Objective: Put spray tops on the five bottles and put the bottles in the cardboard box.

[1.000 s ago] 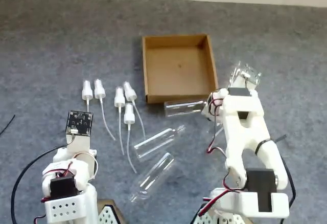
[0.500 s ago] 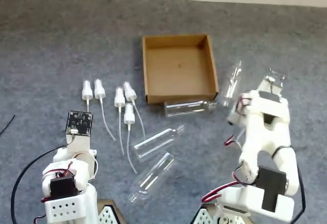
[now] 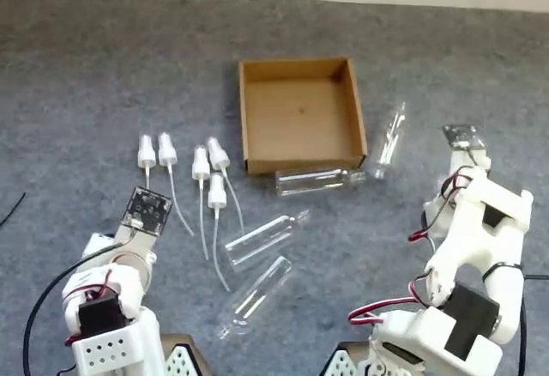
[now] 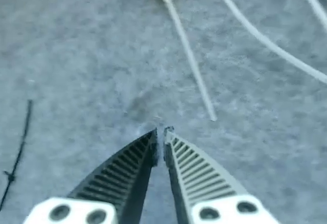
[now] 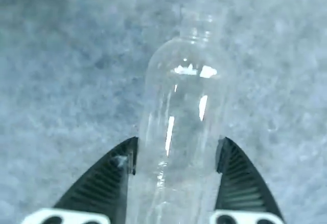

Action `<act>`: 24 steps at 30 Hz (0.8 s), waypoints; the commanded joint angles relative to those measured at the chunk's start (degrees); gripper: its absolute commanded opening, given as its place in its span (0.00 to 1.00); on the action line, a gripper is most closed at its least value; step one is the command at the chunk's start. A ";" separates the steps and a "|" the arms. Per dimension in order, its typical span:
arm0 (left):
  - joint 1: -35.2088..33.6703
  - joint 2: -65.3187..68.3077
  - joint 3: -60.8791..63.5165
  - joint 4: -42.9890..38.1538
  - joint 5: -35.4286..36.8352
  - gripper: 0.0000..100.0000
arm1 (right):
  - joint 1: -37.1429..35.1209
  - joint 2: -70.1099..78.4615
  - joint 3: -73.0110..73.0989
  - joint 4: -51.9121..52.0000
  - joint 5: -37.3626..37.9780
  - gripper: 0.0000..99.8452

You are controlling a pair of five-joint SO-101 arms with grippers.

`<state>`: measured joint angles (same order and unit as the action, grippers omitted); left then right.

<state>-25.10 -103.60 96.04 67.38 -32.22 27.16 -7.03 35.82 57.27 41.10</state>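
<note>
The right tool (image 5: pixel 178 141) grips a clear bottle (image 5: pixel 184 91) by its body, one finger pressed to each side, with the neck pointing away from the tool over the grey desk (image 5: pixel 51 55). The left tool (image 4: pixel 161 131) is closed on nothing, its tips together over the desk. The end of a spray top's tube (image 4: pixel 190 60) lies just ahead of it.

In the high view, four other bottles (image 3: pixel 317 180) lie on the desk. One is on the right arm's side of the cardboard box (image 3: pixel 244 118), one is just beside its near wall, and two are nearer the arms. Five spray tops (image 3: pixel 200 163) lie unfitted on the left arm's side of the box.
</note>
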 commanded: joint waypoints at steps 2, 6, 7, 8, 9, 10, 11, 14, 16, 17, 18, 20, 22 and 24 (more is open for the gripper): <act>-3.56 -0.40 -1.36 -6.42 -2.46 0.04 | 0.66 -0.40 -0.92 -1.10 5.45 0.12; -3.30 -0.22 -10.59 -3.08 -2.29 0.04 | 0.66 -0.40 -0.92 -0.75 5.36 0.16; -3.30 -0.13 -13.05 -1.85 -2.29 0.04 | 0.66 -0.40 -0.92 -0.66 5.36 0.18; -3.30 0.13 -15.25 -0.70 -2.29 0.04 | 0.66 -0.40 -0.84 -0.66 5.36 0.21; -3.30 1.27 -17.36 0.18 -2.29 0.04 | 0.66 -0.40 -0.84 -0.66 5.36 0.23; -3.30 3.12 -19.56 0.97 -2.29 0.04 | 0.66 -0.40 -0.84 -0.66 5.36 0.25; -3.21 5.93 -21.76 1.49 -2.29 0.04 | 0.66 -0.40 -0.84 -0.66 5.36 0.26; -3.12 18.24 -29.23 3.78 -1.23 0.04 | 0.66 -0.75 -0.84 -0.48 5.19 0.27; -1.54 28.44 -35.82 5.80 0.26 0.04 | 0.66 -0.84 -1.45 1.89 2.90 0.27; -0.40 33.89 -39.52 7.47 0.88 0.04 | 0.57 -0.92 -2.33 3.21 2.02 0.27; 1.19 39.43 -43.38 9.49 1.85 0.04 | 0.48 -0.92 -4.00 4.79 1.32 0.27; 4.35 50.24 -51.03 12.57 4.57 0.04 | -0.31 -0.40 -7.69 7.87 0.00 0.27; 6.55 59.91 -57.80 13.19 8.18 0.04 | -1.19 -0.40 -10.77 9.89 -1.32 0.27; 8.31 68.44 -64.40 13.10 11.34 0.04 | -2.24 -0.31 -13.49 11.38 -2.81 0.27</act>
<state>-20.18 -48.84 42.86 80.13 -25.19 26.90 -7.03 28.18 66.07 40.66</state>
